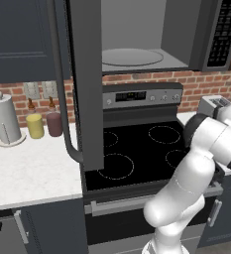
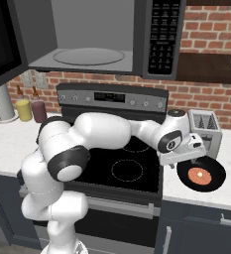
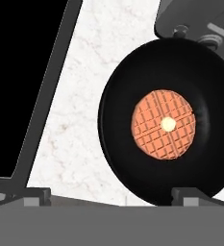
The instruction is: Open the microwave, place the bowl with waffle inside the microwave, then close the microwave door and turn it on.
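Bowl point(image 3: 166, 122) just beneath open end effector point(image 3: 113, 194)

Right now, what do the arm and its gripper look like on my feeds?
The arm is glossy white, built of rounded tubular links with dark grey bands at the joints. A round dark cap with a small pale mark sits on its wrist. The gripper has a white hand and two small, blocky, dark grey finger tips. No cables show.

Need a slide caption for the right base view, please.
Open gripper hovers over the bowl beside the toaster; microwave stands open above the stove.
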